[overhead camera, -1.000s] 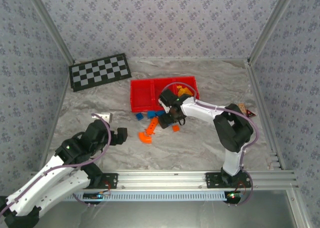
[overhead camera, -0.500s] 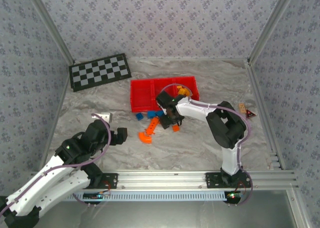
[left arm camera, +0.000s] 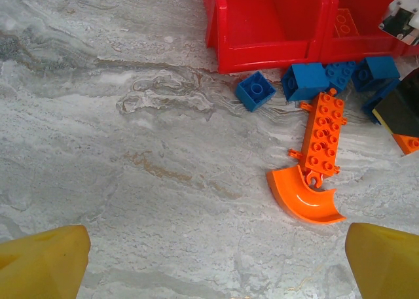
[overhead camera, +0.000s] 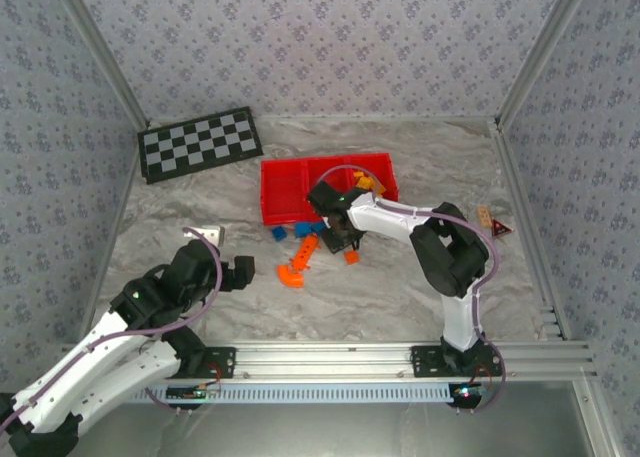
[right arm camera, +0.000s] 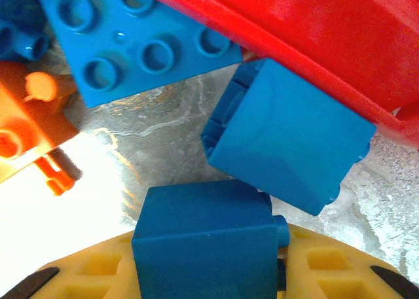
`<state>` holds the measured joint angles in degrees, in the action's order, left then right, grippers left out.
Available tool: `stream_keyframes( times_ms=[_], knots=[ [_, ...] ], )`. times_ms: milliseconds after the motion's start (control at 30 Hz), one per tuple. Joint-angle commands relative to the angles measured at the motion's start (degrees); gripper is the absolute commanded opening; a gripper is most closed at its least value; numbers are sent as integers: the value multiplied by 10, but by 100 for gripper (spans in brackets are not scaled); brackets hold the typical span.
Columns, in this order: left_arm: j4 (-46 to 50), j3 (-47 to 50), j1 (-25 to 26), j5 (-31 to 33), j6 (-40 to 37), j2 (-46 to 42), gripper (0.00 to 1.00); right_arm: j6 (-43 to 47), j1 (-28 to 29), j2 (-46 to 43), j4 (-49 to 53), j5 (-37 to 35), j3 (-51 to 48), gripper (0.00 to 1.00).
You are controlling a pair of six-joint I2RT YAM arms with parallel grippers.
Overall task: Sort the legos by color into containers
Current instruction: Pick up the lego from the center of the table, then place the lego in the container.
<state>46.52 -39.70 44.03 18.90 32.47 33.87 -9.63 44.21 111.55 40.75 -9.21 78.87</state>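
The three joined red containers (overhead camera: 285, 192) stand mid-table; the right one holds yellow-orange legos (overhead camera: 365, 184). In front of them lie blue bricks (left arm camera: 255, 91), a long orange brick (left arm camera: 324, 135) and the curved orange piece (left arm camera: 304, 194). My right gripper (overhead camera: 335, 232) is low among these, by the containers' front wall. It is shut on a blue brick (right arm camera: 206, 240) between its yellow fingers (right arm camera: 327, 273). Another blue brick (right arm camera: 288, 139) leans against the red wall (right arm camera: 314, 31) just beyond, beside a flat blue plate (right arm camera: 137, 37). My left gripper (overhead camera: 240, 270) hangs open over bare table, its fingertips (left arm camera: 39, 263) wide apart.
The black-and-white checkered board (overhead camera: 200, 144) lies at the back left. A small orange brick (overhead camera: 351, 257) sits just in front of my right gripper. Small odd pieces (overhead camera: 490, 220) lie by the right wall, and a white object (overhead camera: 207, 234) sits near my left arm.
My right gripper has crept left and toward the containers' front wall among the blue bricks. The left arm has not moved.
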Motion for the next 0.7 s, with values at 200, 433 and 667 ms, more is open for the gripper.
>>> stream_keyframes(
  times_ms=[200, 433, 667],
  knots=[
    [0, -17, 1, 5, 2, -4, 100, 3, 40, -51, 78, -7, 122, 28],
    [0, -13, 1, 6, 13, -15, 100, 35, 35, -19, 33, 51, 233, 29],
    [1, -2, 1, 5, 33, -40, 100, 68, 10, 122, 59, 85, 409, 28]
  ],
)
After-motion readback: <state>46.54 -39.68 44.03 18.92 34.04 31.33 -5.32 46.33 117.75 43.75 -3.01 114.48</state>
